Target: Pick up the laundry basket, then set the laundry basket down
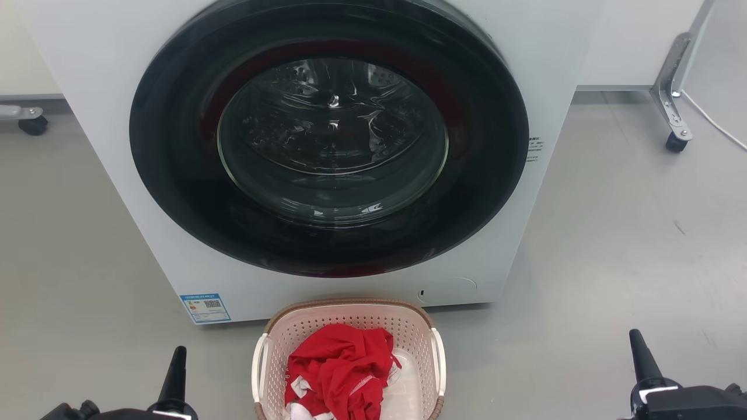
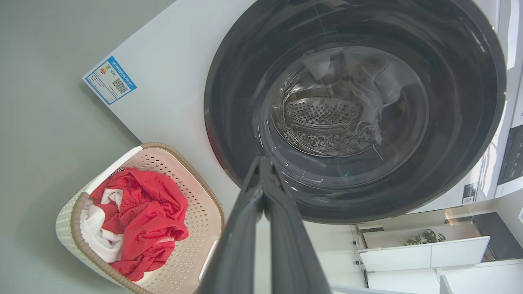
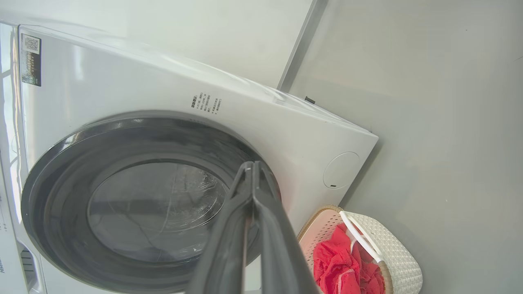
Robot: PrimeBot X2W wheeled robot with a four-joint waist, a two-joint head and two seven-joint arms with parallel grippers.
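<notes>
Laundry basket [image 1: 349, 318] stands upright on grey floor [image 1: 613, 245], just in front of washing machine [image 1: 105, 87], under its round door and between the two grippers, nearer the left one. Red and white clothes [image 1: 338, 367] are bunched inside. Can't tell if the basket touches the machine front.

Left gripper [image 1: 177, 367] is low at left, right gripper [image 1: 639, 347] low at right, both well apart from the basket and holding nothing. Wrist views show each pair of fingers [image 2: 286, 228] pressed together tip to tip, no gap.

Scene fits two stages: basket waiting to be lifted, or already put back down with the arms clear. Can't settle which.

Handling judgement: white side handles [image 1: 257, 367] [image 1: 439, 361] look like the grip spots, one per side. They are thin loops, so the hold would be slim. Perforated walls probably flex. An uneven carry would likely tip it and spill the clothes, so keep it level. The machine close behind leaves little room on the far side
</notes>
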